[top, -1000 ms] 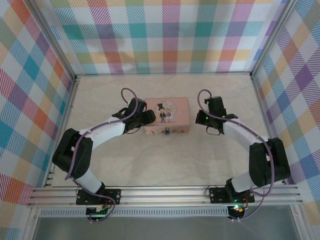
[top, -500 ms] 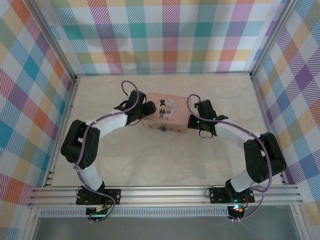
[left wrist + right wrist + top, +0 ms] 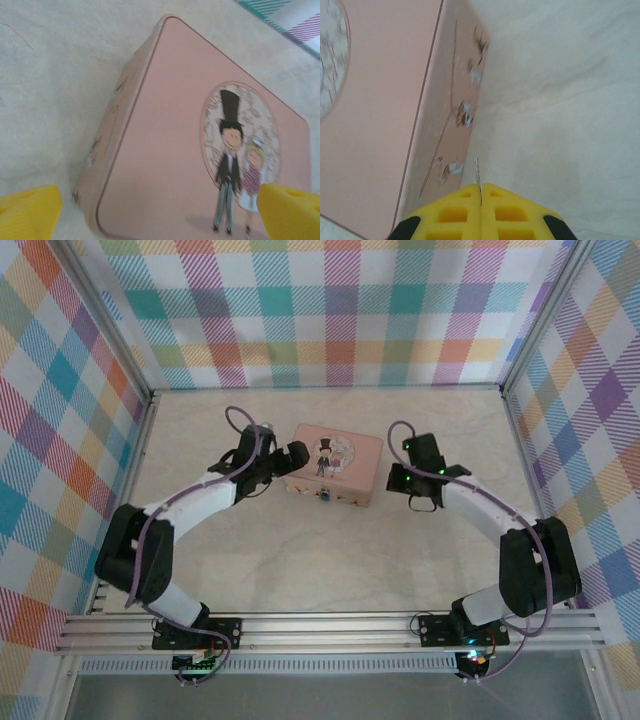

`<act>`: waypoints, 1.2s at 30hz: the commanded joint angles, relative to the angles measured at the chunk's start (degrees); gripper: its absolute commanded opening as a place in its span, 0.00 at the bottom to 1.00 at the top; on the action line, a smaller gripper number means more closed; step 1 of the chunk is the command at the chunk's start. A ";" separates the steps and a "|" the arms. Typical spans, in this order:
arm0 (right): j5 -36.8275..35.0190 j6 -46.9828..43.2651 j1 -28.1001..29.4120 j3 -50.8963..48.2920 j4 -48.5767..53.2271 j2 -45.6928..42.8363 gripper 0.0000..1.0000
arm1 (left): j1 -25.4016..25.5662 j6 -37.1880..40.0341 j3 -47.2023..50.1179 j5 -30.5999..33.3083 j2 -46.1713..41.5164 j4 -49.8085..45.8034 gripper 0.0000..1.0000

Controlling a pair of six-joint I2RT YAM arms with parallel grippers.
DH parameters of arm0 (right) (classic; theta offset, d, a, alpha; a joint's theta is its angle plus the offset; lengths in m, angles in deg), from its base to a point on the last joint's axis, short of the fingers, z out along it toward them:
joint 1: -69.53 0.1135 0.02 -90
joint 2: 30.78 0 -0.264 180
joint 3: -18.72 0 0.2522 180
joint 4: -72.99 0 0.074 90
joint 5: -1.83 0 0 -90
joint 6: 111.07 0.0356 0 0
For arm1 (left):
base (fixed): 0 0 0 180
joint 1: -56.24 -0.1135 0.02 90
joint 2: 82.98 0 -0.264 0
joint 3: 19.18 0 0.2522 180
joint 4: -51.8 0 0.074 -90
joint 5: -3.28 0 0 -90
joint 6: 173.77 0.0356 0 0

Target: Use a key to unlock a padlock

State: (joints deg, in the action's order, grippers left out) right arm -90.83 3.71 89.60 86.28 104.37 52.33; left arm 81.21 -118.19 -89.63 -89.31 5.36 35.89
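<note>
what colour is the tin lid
The lid is pink with a cartoon couple in an oval; best seen from left wrist.
</note>
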 commanded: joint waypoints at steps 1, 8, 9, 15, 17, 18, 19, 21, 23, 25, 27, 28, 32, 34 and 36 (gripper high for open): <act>-0.51 -3.83 -1.33 6.56 3.16 -0.22 0.00 | 0.28 1.01 4.71 -3.68 -5.10 2.23 1.00; 2.25 -7.19 -2.68 20.96 5.47 11.63 0.00 | 6.52 1.41 19.03 -3.76 -10.64 18.22 1.00; 2.63 -7.43 -2.80 23.15 5.86 13.55 0.00 | 7.59 1.77 22.26 -3.34 -10.81 24.33 1.00; 3.26 -8.79 -3.21 34.18 7.45 23.69 0.00 | 10.47 4.33 25.78 -6.26 -4.62 36.25 1.00; 3.53 -9.30 -3.23 37.04 7.92 26.60 0.00 | 11.25 6.32 26.74 -6.89 -1.92 42.39 1.00; 3.49 -9.60 -3.24 38.54 8.50 28.03 0.00 | 11.61 7.40 26.97 -7.16 -0.45 45.07 1.00; 3.24 -9.82 -3.29 39.89 8.98 29.47 0.00 | 11.89 8.26 26.90 -7.18 1.19 47.03 1.00; 2.71 -10.21 -3.24 41.60 9.38 31.44 0.00 | 11.99 9.32 26.23 -7.23 4.18 49.53 1.00; 2.33 -10.36 -3.35 42.24 9.19 32.71 0.00 | 12.12 10.28 25.22 -7.65 7.36 51.61 1.00; 1.75 -10.38 -3.34 42.53 8.74 33.70 0.00 | 12.70 11.67 24.46 -6.77 9.95 53.91 1.00; 1.04 -10.20 -3.33 42.47 8.47 34.43 0.00 | 13.29 13.24 24.05 -6.11 11.84 56.32 1.00; 0.53 -10.03 -3.27 42.34 8.24 34.78 0.00 | 13.75 14.35 23.63 -5.45 12.63 56.83 1.00; -0.38 -9.86 -3.29 41.03 6.45 35.44 0.00 | 14.64 16.52 21.94 -5.53 15.78 58.84 1.00; -0.26 -9.57 -3.22 39.77 5.06 35.38 0.00 | 14.75 17.08 21.34 -6.32 17.46 60.86 1.00; 0.13 -9.38 -3.20 38.81 4.10 35.38 0.00 | 14.84 17.83 20.52 -7.31 18.76 62.01 1.00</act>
State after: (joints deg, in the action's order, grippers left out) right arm -90.54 -5.49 86.72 126.61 110.32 86.95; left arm 95.25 -103.52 -67.33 -95.28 22.47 91.91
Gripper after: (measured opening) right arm 0.067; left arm 0.998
